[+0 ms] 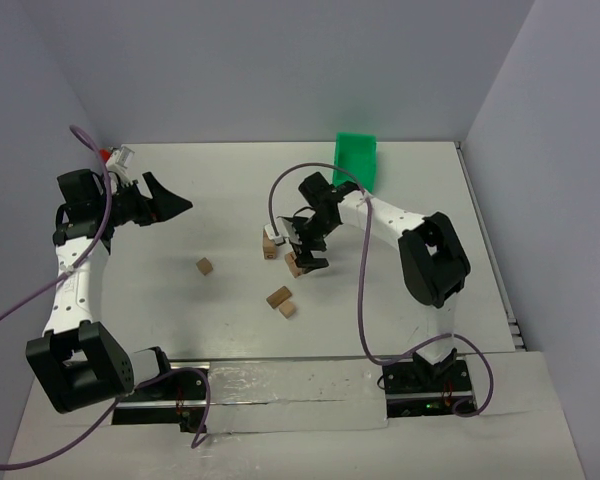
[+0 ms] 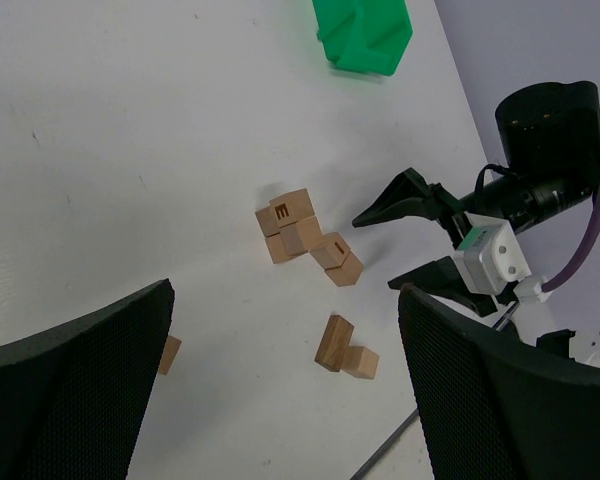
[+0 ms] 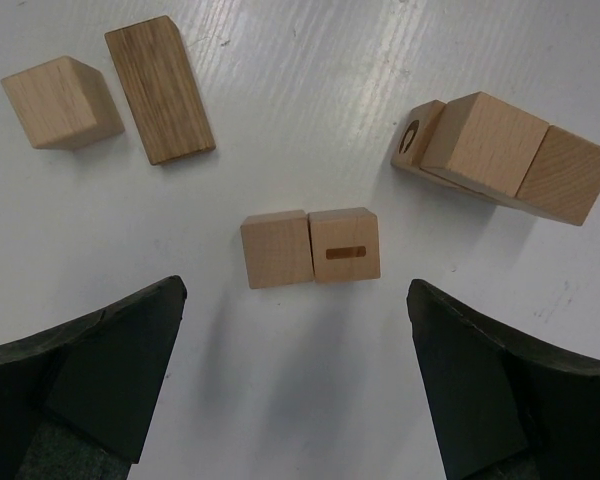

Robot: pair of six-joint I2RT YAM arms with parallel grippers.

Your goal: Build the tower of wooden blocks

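Observation:
Several tan wood blocks lie loose on the white table [image 1: 160,300]; a small, partly built tower is in view. In the right wrist view two cubes [image 3: 310,247] sit side by side, one with a dark slot on top. The small tower of blocks [image 3: 500,150] stands to the upper right, and a cube [image 3: 60,100] beside a darker oblong block [image 3: 160,88] to the upper left. My right gripper [image 3: 295,295] hangs open just above the table, close to the pair and apart from it. My left gripper [image 1: 167,195] is raised at the far left, open and empty [image 2: 285,300]. A lone cube [image 1: 205,266] sits mid-table.
A green bin [image 1: 357,160] lies tipped at the back of the table, behind the right arm. The tower [image 2: 295,225] and the oblong block with its cube [image 2: 345,350] lie between the two arms. Walls close in the table on three sides.

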